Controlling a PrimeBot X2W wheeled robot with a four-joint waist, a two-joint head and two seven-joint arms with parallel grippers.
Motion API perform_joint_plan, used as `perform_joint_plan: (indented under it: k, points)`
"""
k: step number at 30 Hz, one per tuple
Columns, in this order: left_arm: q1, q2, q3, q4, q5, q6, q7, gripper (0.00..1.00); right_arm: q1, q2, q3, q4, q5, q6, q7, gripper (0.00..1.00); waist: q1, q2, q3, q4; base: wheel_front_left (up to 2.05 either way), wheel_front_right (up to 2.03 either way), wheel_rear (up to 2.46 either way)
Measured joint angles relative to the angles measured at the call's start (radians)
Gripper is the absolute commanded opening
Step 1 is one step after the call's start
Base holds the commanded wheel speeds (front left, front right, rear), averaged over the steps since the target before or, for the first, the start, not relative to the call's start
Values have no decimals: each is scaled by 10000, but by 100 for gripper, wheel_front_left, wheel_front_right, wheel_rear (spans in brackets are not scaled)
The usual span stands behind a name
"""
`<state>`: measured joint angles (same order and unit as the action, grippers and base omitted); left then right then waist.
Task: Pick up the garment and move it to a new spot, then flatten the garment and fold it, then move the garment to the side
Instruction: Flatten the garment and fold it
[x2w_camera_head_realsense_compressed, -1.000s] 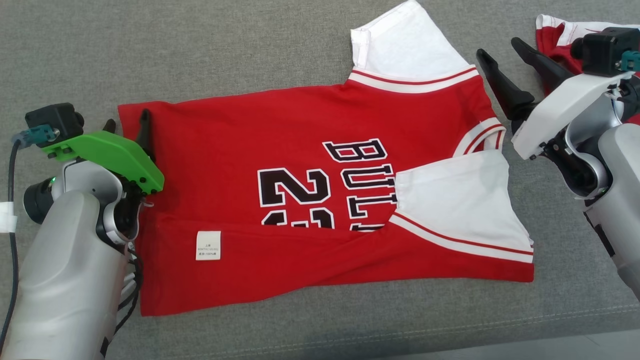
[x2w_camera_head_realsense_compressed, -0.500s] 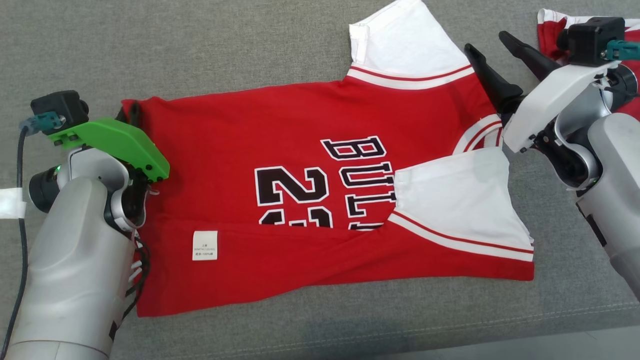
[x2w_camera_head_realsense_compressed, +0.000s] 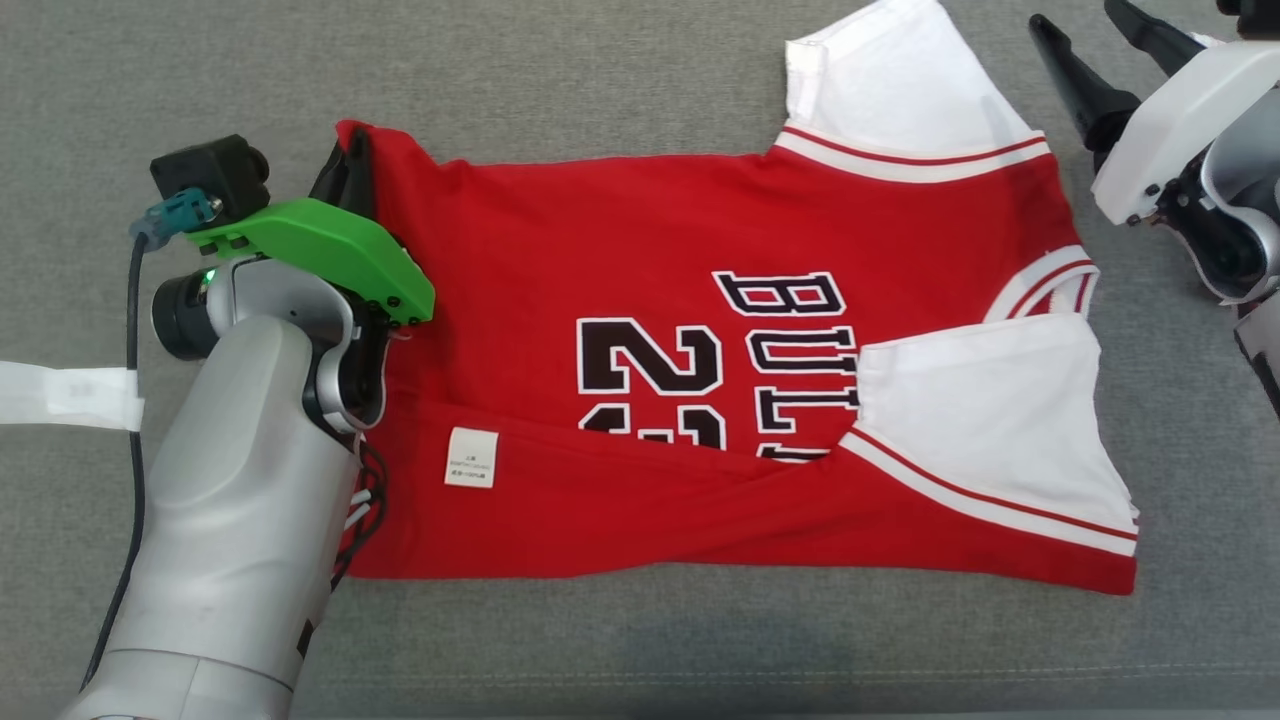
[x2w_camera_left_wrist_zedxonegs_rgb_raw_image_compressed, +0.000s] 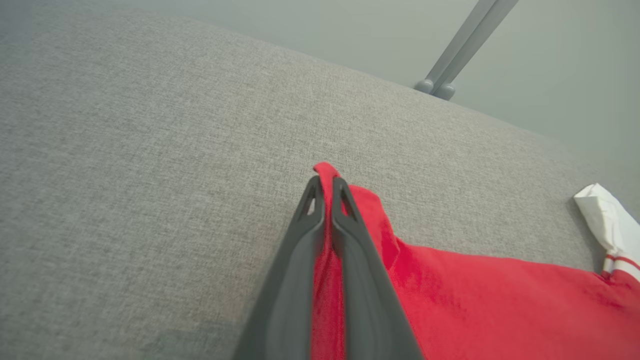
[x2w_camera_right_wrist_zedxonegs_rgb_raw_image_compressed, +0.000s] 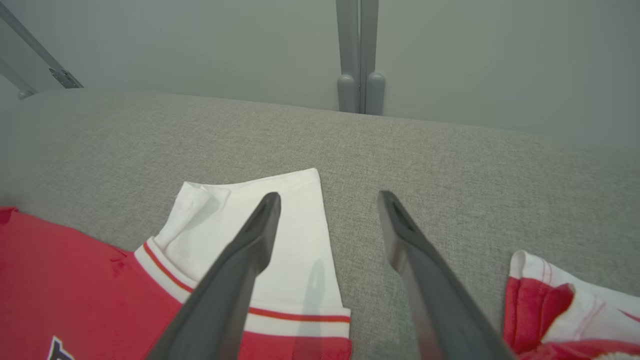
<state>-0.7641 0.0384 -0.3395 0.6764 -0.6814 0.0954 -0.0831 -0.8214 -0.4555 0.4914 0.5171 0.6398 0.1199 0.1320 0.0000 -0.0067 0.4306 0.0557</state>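
Head view: reaching from near left, the left tool (x2w_camera_head_realsense_compressed: 350, 150) pinches the far-left corner of the red jersey (x2w_camera_head_realsense_compressed: 620, 250), which lies half-folded on grey upholstery (x2w_camera_head_realsense_compressed: 600, 80). The right tool (x2w_camera_head_realsense_compressed: 1075, 15) is spread, far right.
Left wrist view: fingers (x2w_camera_left_wrist_zedxonegs_rgb_raw_image_compressed: 350, 240) clamp red cloth.
Right wrist view: fingers (x2w_camera_right_wrist_zedxonegs_rgb_raw_image_compressed: 240, 270) stand apart above the white sleeve (x2w_camera_right_wrist_zedxonegs_rgb_raw_image_compressed: 300, 210).

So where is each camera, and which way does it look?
Head view: on the head, looking down at the red shirt on the grey sofa; left gripper and right gripper show.
Left wrist view: on the left wrist, looking along its shut fingers pinching the shirt's corner.
Right wrist view: on the right wrist, looking between its open fingers at the white sleeve.
Shared: all show shirt and sofa.
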Motion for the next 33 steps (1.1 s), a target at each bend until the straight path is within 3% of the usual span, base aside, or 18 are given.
perform_joint_plan:
  k: [16, 31, 33]
  points:
    - [424, -213, -846, -802, -111, -652, -1129, 0, -1081, -134, -88, 1388, -318, -481, 627, 100, 0, 0, 635, 1618, 0, 0, 0]
    - [475, -213, -1388, -1034, -579, -788, -1379, 0, -1743, -79, 8, 2523, -558, -589, 535, 100, 0, 0, 1233, 2058, 0, 0, 0]
    - [476, -213, -1465, -1039, -648, -788, -1379, 0, -1787, -50, 17, 2621, -558, -571, 531, 54, 0, 0, 1252, 2064, 0, 0, 0]
